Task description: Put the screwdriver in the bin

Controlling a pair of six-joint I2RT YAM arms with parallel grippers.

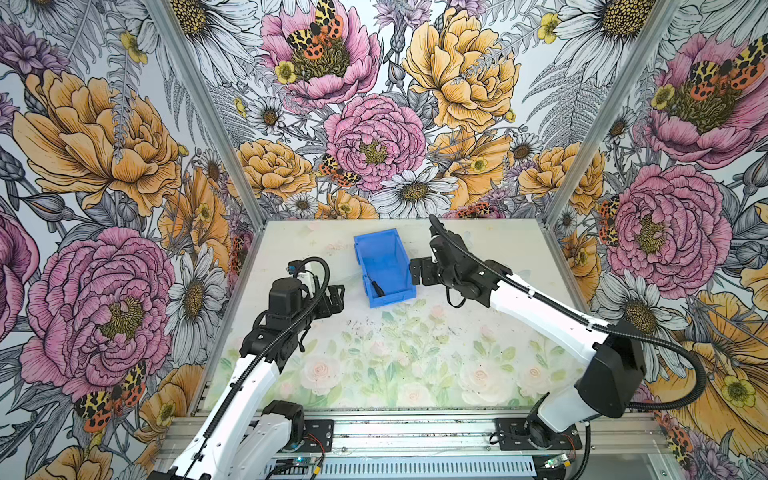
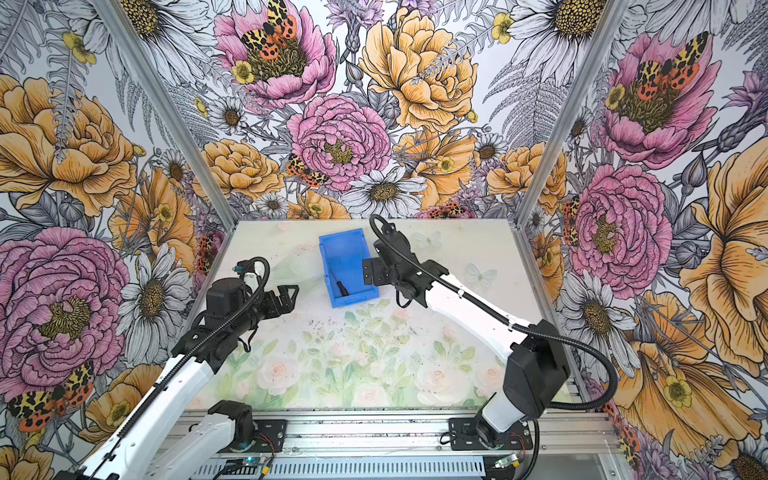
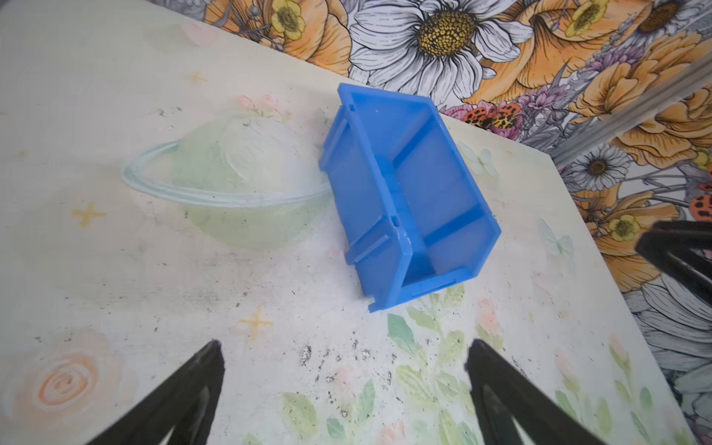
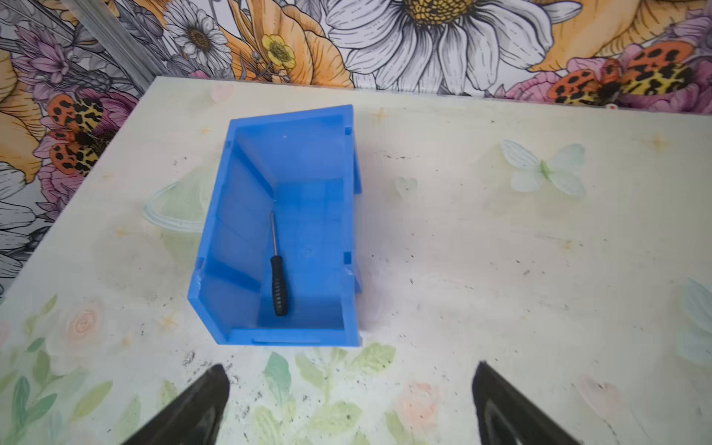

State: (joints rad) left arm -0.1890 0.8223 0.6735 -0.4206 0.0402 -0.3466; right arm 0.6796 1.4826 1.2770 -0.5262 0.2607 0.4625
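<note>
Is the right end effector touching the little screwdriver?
Apart. In the right wrist view the screwdriver lies on the floor of the blue bin, while the right end effector stands open outside the bin, with bare table between them.

The bin is smooth blue plastic with a soft, semi-matt sheen. The screwdriver has a matt black ribbed handle and a thin shaft of bright metal. The table has a matt printed top, scuffed and flecked dark, and the rail along its near edge is grooved silvery metal.
</note>
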